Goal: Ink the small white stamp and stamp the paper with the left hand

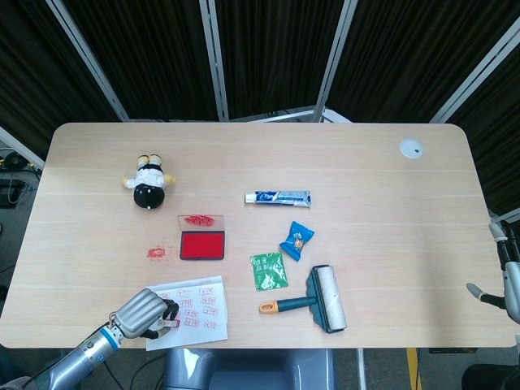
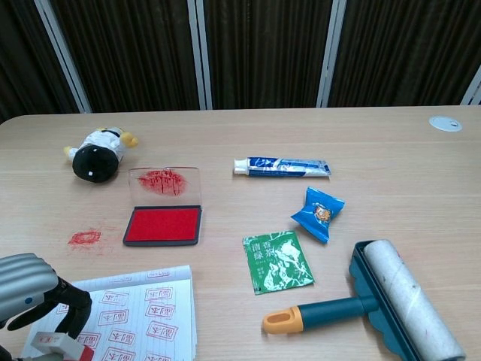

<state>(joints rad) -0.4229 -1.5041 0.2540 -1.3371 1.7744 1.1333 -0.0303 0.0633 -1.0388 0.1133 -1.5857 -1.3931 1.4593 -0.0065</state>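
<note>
The small white stamp [image 1: 169,323] [image 2: 58,344], with a red face, sits low over the near-left corner of the paper [image 1: 199,305] [image 2: 143,316]. My left hand [image 1: 140,313] [image 2: 26,286] pinches it with dark fingertips [image 2: 71,308] curled over it. The paper carries several red stamp prints. The open red ink pad [image 1: 201,245] [image 2: 163,224] lies beyond the paper, its clear lid smeared red. My right hand [image 1: 505,276] hangs at the table's right edge with its fingers apart, holding nothing.
A plush toy [image 2: 96,154] lies at the back left, with a red ink smear [image 2: 85,238] left of the pad. A toothpaste tube [image 2: 282,167], blue packet [image 2: 317,213], green sachet [image 2: 278,261] and lint roller [image 2: 391,308] fill the middle and right. A white disc [image 1: 410,148] sits far right.
</note>
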